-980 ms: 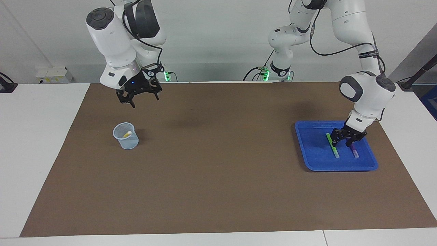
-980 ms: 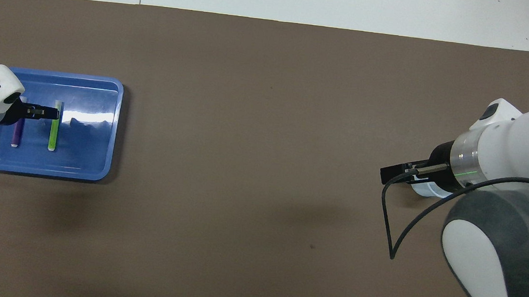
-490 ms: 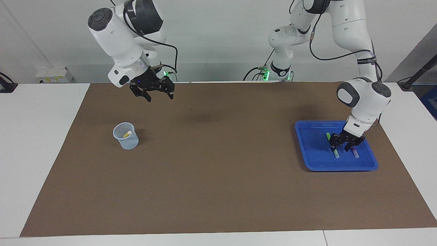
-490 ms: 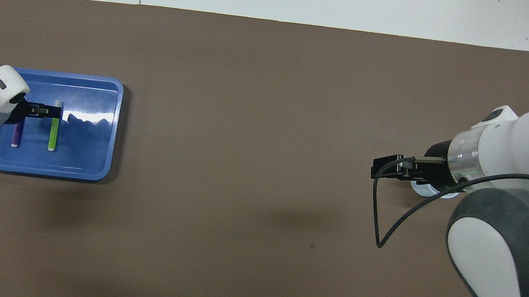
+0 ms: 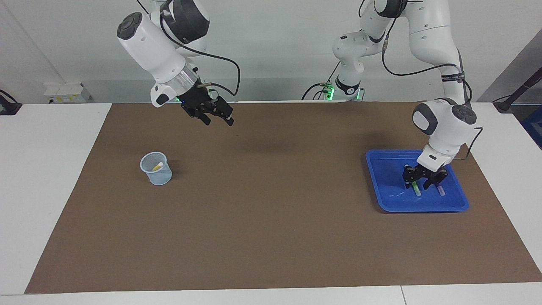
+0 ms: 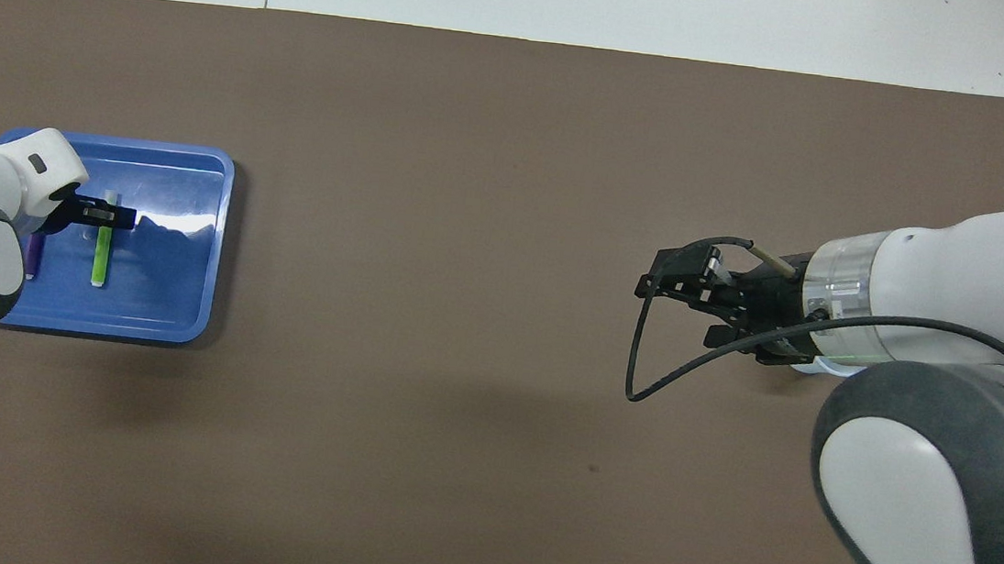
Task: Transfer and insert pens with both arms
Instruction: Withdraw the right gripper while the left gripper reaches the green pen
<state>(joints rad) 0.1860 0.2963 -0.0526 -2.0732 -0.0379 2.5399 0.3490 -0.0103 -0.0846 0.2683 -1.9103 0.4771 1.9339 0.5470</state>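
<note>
Down in the blue tray [image 5: 387,199] at the left arm's end of the surface, the left gripper [image 5: 420,184] has its fingers astride the green pen [image 5: 416,189], whether gripping I cannot tell (purple pen [image 5: 440,189] just beside). Right gripper [image 5: 217,119] hangs released over brown mat [image 5: 271,237]; yellow pen [image 5: 157,166] stands in the cup [image 5: 157,171].

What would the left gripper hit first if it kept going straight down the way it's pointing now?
Most likely the floor of the blue tray: the left gripper points down with its open fingers on either side of the green pen. Whether it already touches the pen cannot be told.
</note>
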